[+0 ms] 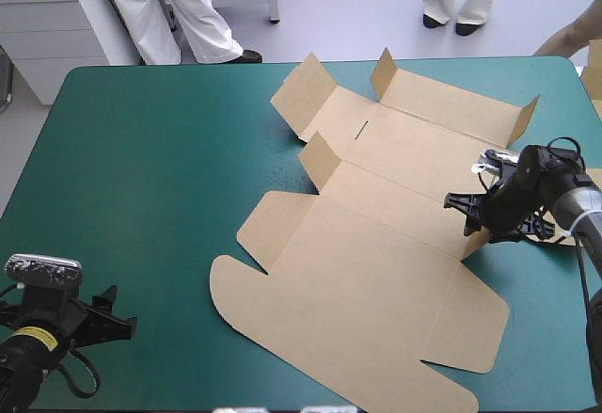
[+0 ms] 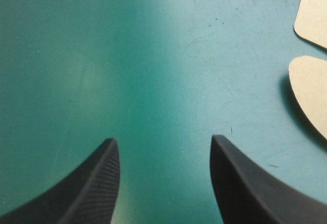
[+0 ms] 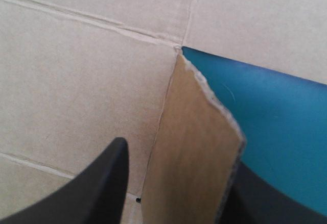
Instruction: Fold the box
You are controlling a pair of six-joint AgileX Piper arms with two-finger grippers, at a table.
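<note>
Brown box [image 1: 376, 272]: a cut sheet of brown board, mostly flat on the teal-green table cover [image 1: 141, 168], filling the centre and right of the high view.
Look: scored creases divide plain panels; the short end flaps [image 1: 310, 93] at upper centre stand raised, and the rounded tabs [image 1: 235, 291] at lower left lie flat.
Handling: expect it to be light, stiff across each panel, hinging readily at the creases; a thin edge may crush under a hard pinch.
Hold: take a flap close to its crease, I'd judge.
Right gripper [image 1: 466, 215]: at mid right, black fingers apart, straddling a raised side flap [image 3: 194, 147], not clenched.
Left gripper [image 1: 113, 314]: at lower left, released over bare cover, clear of the box.
</note>
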